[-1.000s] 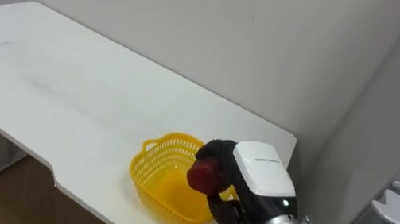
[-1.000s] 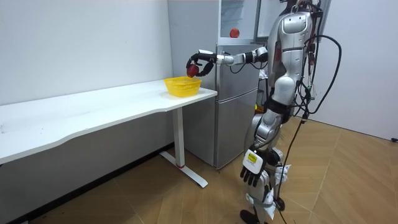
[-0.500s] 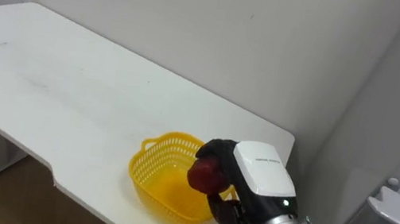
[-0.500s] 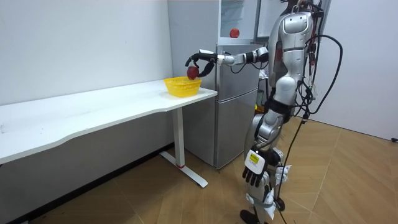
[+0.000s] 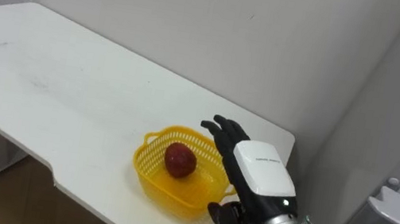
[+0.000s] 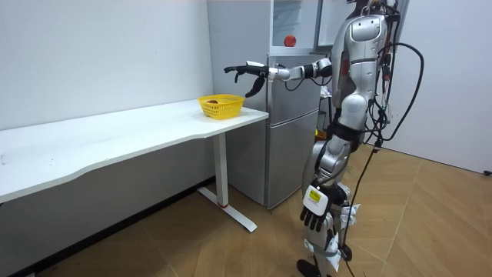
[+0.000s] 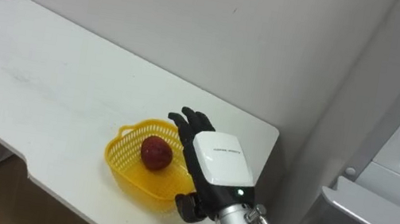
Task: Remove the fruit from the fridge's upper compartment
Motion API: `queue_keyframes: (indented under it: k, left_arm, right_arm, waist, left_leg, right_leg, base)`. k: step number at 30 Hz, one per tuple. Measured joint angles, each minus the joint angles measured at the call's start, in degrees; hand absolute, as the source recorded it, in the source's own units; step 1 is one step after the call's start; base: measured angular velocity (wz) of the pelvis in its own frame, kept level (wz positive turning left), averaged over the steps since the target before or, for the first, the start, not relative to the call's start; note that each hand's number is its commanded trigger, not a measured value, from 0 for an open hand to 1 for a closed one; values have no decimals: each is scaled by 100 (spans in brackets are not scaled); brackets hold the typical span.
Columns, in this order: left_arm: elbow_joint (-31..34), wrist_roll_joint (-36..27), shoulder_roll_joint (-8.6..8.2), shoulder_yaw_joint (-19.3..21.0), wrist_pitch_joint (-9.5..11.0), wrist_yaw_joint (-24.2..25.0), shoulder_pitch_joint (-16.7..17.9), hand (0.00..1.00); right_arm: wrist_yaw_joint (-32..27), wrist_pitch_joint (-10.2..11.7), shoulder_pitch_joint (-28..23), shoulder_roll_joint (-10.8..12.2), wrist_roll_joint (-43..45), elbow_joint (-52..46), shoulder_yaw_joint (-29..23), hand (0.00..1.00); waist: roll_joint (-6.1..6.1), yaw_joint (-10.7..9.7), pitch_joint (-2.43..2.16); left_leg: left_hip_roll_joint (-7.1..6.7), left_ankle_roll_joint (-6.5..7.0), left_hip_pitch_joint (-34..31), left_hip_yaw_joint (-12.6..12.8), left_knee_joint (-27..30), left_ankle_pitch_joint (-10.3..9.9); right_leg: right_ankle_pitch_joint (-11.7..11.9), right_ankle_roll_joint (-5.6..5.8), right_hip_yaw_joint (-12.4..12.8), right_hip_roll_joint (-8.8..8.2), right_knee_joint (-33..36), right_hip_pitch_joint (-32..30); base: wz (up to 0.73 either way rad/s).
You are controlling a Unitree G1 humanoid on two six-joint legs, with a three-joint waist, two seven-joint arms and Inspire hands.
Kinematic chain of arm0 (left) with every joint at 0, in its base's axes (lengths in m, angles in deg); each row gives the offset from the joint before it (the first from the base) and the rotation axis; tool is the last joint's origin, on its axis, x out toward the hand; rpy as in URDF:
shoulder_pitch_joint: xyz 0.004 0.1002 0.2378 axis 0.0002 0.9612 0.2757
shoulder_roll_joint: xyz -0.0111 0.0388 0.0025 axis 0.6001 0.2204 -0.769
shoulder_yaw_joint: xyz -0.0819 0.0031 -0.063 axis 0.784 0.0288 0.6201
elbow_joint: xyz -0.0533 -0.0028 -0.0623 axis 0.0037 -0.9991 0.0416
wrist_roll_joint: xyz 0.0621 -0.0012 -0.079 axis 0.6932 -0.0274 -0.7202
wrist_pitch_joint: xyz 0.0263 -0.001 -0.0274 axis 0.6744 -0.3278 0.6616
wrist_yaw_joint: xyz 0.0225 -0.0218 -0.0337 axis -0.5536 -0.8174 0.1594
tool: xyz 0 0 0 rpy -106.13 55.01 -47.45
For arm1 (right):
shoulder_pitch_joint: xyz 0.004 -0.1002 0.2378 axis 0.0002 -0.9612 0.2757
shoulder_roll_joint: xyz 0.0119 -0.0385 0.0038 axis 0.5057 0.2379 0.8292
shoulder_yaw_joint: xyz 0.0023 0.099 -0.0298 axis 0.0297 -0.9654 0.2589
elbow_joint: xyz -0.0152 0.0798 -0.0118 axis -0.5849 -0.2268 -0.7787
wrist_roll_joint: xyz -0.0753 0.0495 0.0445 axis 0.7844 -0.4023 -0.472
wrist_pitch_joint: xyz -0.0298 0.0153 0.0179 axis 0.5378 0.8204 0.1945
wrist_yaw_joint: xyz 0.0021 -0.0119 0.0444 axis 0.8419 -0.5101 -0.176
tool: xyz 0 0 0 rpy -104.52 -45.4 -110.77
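Right hand (image 5: pixel 257 169), fingers spread apart and clamped on nothing, is held over the right-hand rim of a yellow basket (image 5: pixel 149 141) at the near end of a white bench (image 5: pixel 68 83). A red apple (image 5: pixel 180 160) is seen lying in the middle of the basket, clear of the fingers and touched by none of them. From the hand, the apple lies to the robot's left and lower down, just beyond the fingertips; its shape is close to round, so no long axis is offered. The robot is shown standing upright in front of a grey fridge (image 6: pixel 296 115), its right arm stretched level toward the bench. The left hand (image 6: pixel 314 206) is hung low beside the thigh, fingers loose, well apart from the basket, so the right hand is by far the nearer. With the apple set down in the basket, the fetching is judged all but done; a straight lift and pull-back of the hand, away from the rim, is what would be called for.
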Motion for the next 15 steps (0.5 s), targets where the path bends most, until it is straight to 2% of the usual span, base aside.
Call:
queue_keyframes:
  k: [10,15]
  left_arm:
    - [63,46,-38,11,-2,-1,54,0]
    - [62,71,-72,60,5,-27,71,0]
  right_arm:
    - [0,0,0,-1,0,0,0,0]
    - [0,6,0,-4,-1,-56,-14,0]
  waist:
    - [70,2,-7]
    - [113,-23,-28]
  left_leg:
    - [0,0,4,-3,0,0]
    - [1,0,2,8,-4,0]
  right_leg:
    - [0,0,9,0,-5,-2]
    - [0,0,26,2,-2,-9]
  base:
    - [0]
    - [0]
